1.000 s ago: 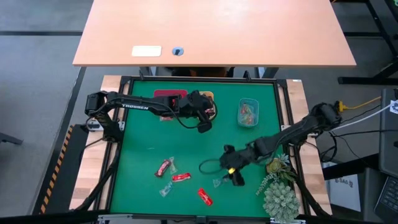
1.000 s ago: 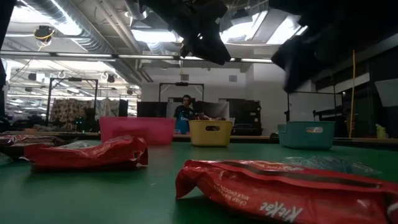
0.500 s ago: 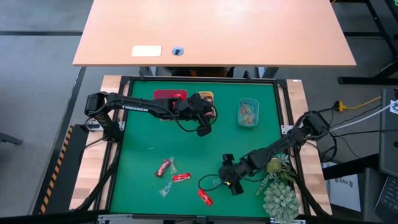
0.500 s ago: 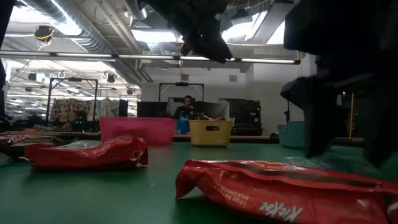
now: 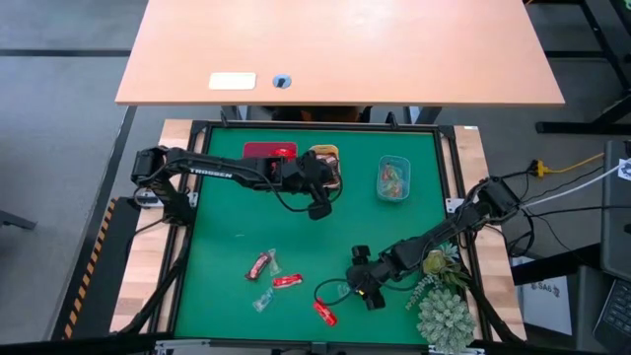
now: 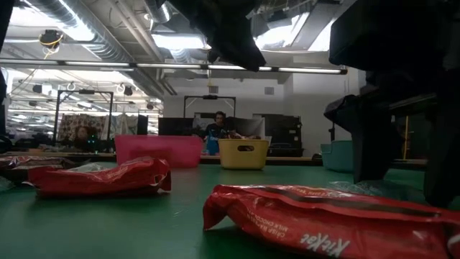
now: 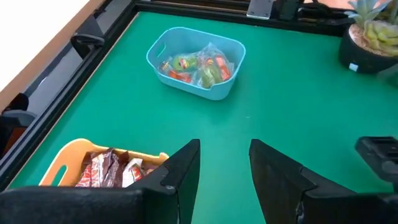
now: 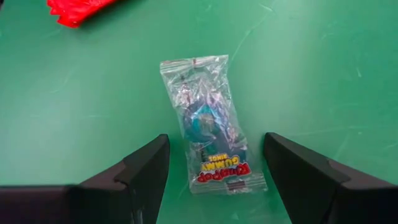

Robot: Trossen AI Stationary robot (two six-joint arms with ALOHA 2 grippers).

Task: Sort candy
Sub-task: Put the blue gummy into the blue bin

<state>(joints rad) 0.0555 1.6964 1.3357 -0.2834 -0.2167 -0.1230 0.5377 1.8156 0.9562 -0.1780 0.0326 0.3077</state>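
Observation:
My right gripper (image 8: 214,168) stands open low over the green mat near the front edge. Its fingers are on either side of a clear packet with a blue sweet (image 8: 208,121), apart from it; the packet (image 5: 345,289) lies flat on the mat. A red candy (image 5: 324,313) lies just in front of it. Further left lie a dark bar (image 5: 259,264), a red candy (image 5: 287,281) and two clear ones (image 5: 263,301). My left gripper (image 5: 317,209) hangs open and empty above the mat, near the orange tray (image 7: 68,155).
A red tray (image 5: 269,150), the orange tray (image 5: 325,155) and a teal tray (image 5: 392,163) stand along the far edge; the orange and teal ones hold candy. Spiky plants (image 5: 444,316) stand at the front right corner, beside my right arm. The mat's middle is bare.
My right gripper has sunk toward the mat and come toward the near edge, ending over the clear packet with its fingers still open. The candies have not moved.

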